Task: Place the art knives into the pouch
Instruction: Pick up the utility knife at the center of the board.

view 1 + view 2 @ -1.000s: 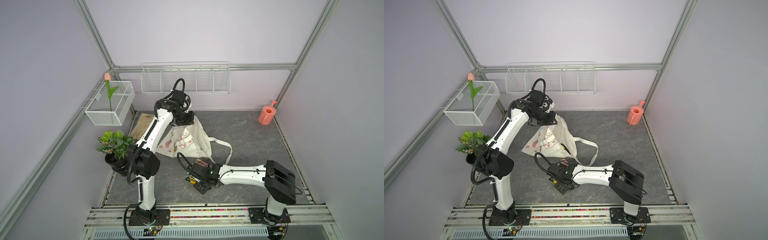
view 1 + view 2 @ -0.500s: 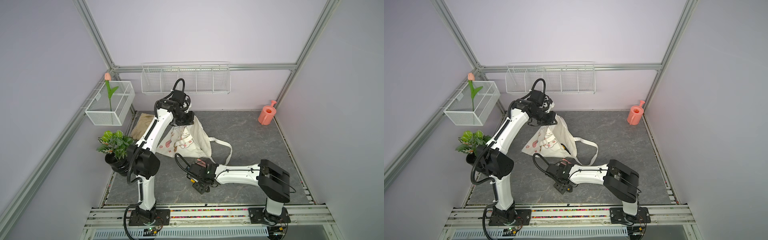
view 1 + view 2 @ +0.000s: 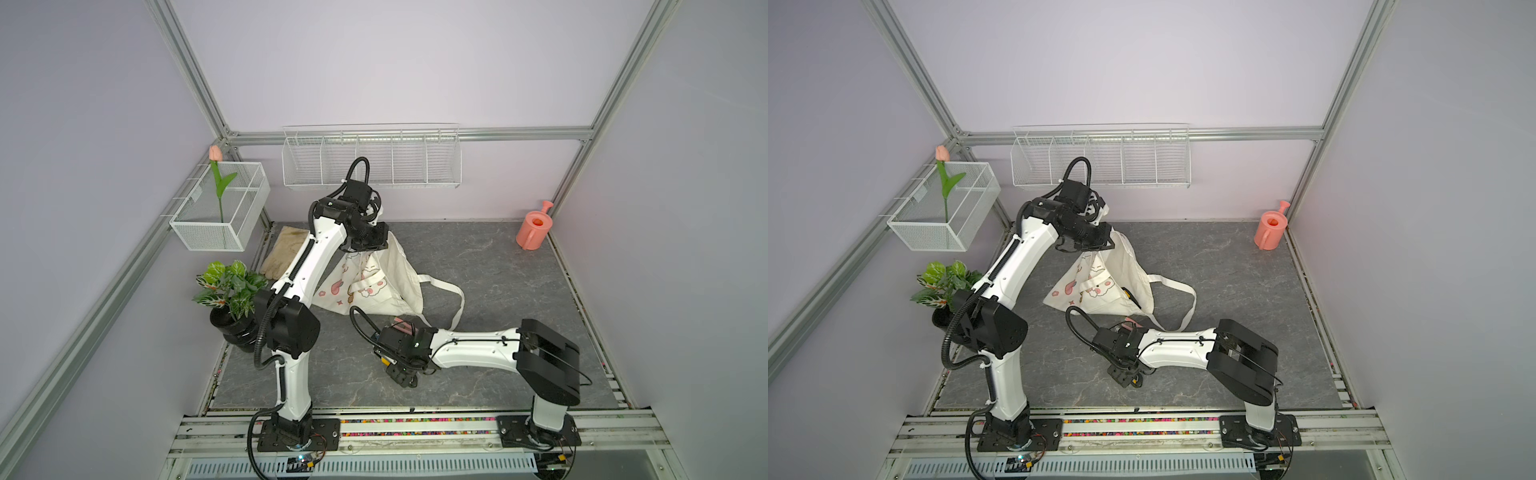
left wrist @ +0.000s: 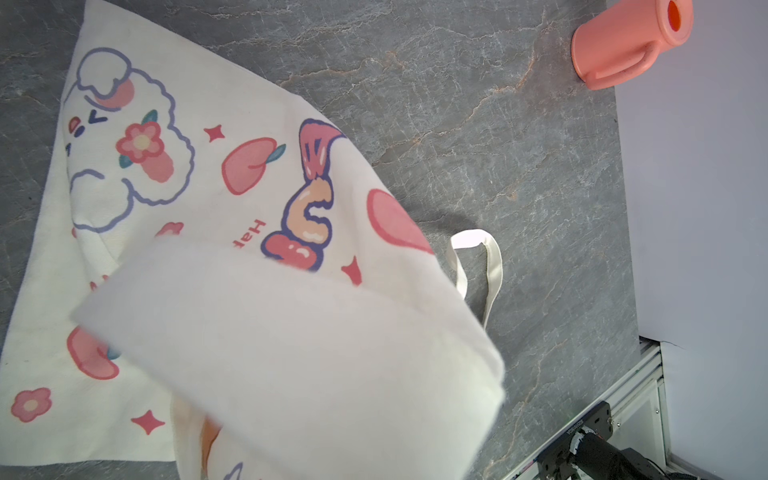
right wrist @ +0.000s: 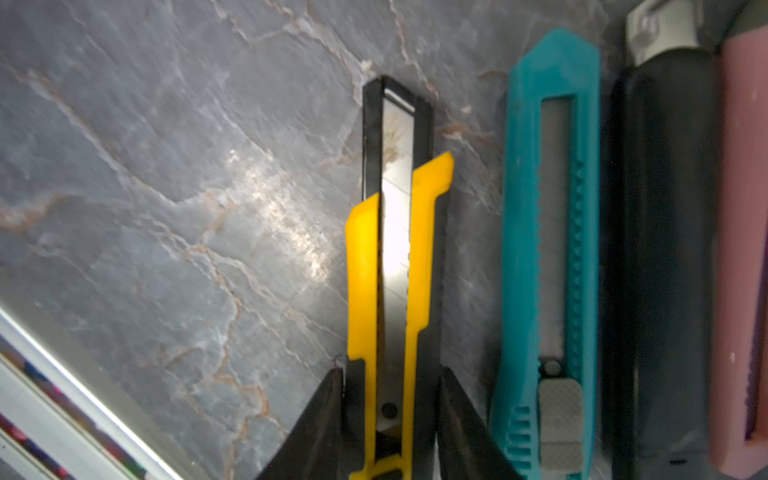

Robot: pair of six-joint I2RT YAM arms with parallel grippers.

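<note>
Right gripper (image 5: 390,374) is pinched onto both sides of the yellow art knife (image 5: 392,249), which lies flat on the near tabletop (image 5: 166,166). The teal cutter (image 5: 548,249) just beside it could get dragged along. Farther back, the left gripper (image 3: 365,248) is clamped on the pouch (image 3: 397,278), holding it up. If the floppy mouth sags, the knife misses.

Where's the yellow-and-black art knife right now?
In the right wrist view, the yellow-and-black art knife lies front-centre on the grey stone-look tabletop, pinched between the fingers of the right gripper, beside a teal plastic knife.
</note>
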